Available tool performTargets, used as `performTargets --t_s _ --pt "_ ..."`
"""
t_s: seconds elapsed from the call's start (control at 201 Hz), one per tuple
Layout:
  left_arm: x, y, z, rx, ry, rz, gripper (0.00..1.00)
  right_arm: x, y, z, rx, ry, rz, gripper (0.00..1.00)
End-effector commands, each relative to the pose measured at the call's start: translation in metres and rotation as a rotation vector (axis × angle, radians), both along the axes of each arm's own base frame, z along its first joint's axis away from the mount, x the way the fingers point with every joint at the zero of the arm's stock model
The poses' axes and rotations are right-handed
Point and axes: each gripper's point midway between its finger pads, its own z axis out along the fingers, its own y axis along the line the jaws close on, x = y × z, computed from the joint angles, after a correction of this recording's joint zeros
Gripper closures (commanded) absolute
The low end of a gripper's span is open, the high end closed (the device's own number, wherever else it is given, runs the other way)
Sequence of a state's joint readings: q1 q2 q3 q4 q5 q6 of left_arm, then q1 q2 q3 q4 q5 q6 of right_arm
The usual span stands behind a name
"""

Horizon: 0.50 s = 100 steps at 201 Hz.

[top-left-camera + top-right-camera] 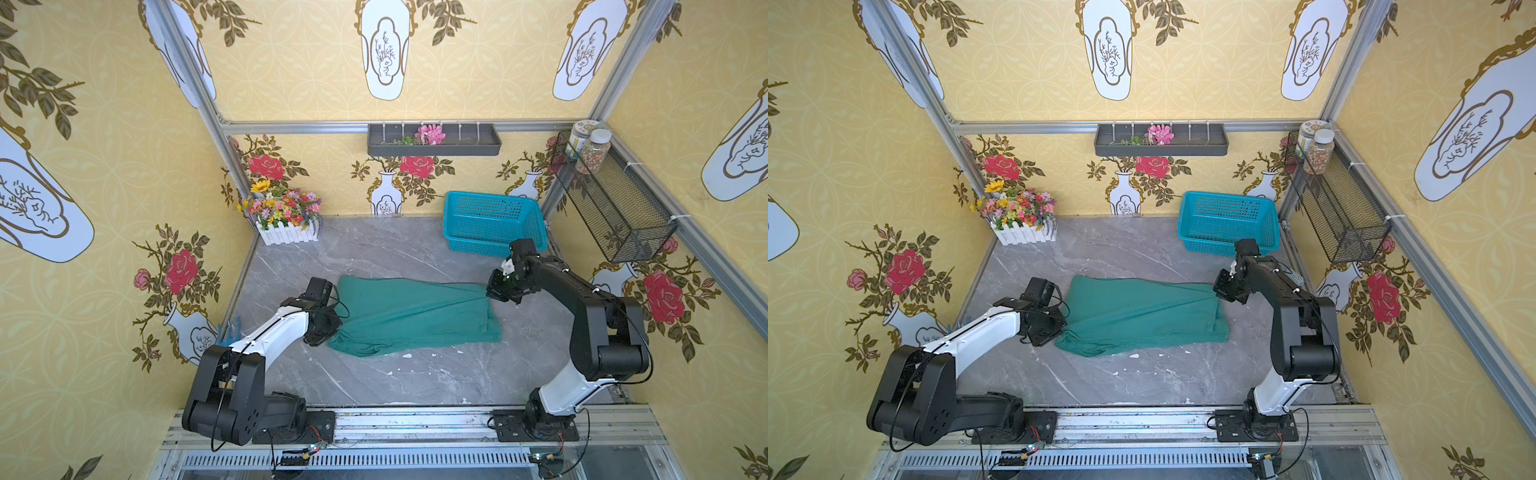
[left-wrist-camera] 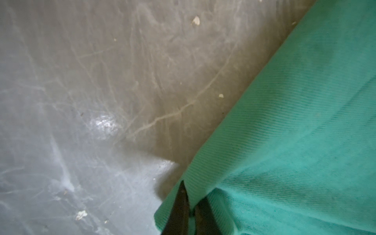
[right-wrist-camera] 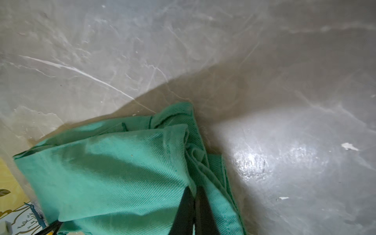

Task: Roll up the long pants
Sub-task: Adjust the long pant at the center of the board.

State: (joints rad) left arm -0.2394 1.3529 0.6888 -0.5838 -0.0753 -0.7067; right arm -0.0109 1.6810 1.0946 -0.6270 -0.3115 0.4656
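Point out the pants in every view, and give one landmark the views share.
Top view: pants spread flat, mid-table.
Top view: pants again mid-table.
Left wrist: a straight edge of the pants, pinched by the left gripper.
Right wrist: a bunched corner of the pants, pinched by the right gripper.
Shared landmark: the grey marble table with white chips, beside the fabric in all four.

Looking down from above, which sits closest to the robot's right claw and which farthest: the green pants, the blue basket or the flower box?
1. The long pants: in a top view the right gripper is shut on their end, so they touch.
2. The blue basket: in the far corner on the gripper's own side.
3. The flower box: in the far corner on the left side.
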Motion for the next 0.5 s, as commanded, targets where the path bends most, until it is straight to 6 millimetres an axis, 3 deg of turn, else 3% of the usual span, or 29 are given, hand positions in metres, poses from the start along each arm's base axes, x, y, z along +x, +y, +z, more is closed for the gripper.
performTargets --t_s 0.0,0.03,0.08,0.125,0.224,0.404,0.493 --pt "-0.005 0.002 -0.003 0.012 0.024 -0.010 1.00 0.004 0.000 0.003 -0.002 -0.019 0.003 0.62" --pt "-0.004 0.002 -0.003 0.010 0.022 -0.011 1.00 0.005 0.001 0.013 -0.004 -0.043 0.005 0.50" --pt "-0.003 0.001 -0.002 0.007 0.020 -0.012 1.00 0.005 0.000 0.031 -0.019 -0.076 -0.001 0.40" --pt "-0.002 0.001 -0.002 0.005 0.018 -0.010 1.00 0.001 -0.002 0.051 -0.027 -0.108 -0.007 0.35" --pt "-0.001 -0.001 -0.002 -0.002 0.015 -0.008 1.00 -0.021 0.002 0.072 -0.014 -0.119 -0.024 0.33" --pt "-0.002 -0.001 -0.002 -0.008 0.013 -0.002 1.00 -0.097 0.029 0.060 0.011 -0.016 -0.031 0.38" --pt "-0.002 -0.002 -0.003 -0.010 0.016 -0.004 1.00 -0.120 0.036 0.047 0.048 0.019 -0.046 0.40"
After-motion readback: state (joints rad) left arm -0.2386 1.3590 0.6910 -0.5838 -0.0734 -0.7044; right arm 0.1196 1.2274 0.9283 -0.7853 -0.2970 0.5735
